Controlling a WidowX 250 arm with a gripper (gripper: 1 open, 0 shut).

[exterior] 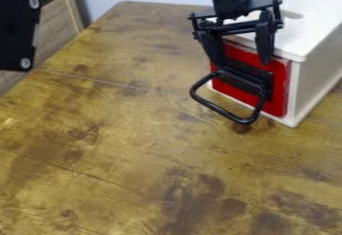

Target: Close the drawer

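The open claw (241,59) hangs before the red drawer (273,76) of the white cabinet (318,54), above its black handle (230,100); bare desk (120,149) lies ahead.

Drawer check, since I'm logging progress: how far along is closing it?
The drawer already looks shut or nearly so, its red front close against the cabinet; any small gap can't be judged. The open gripper hangs before it. Perhaps only a final push remains.
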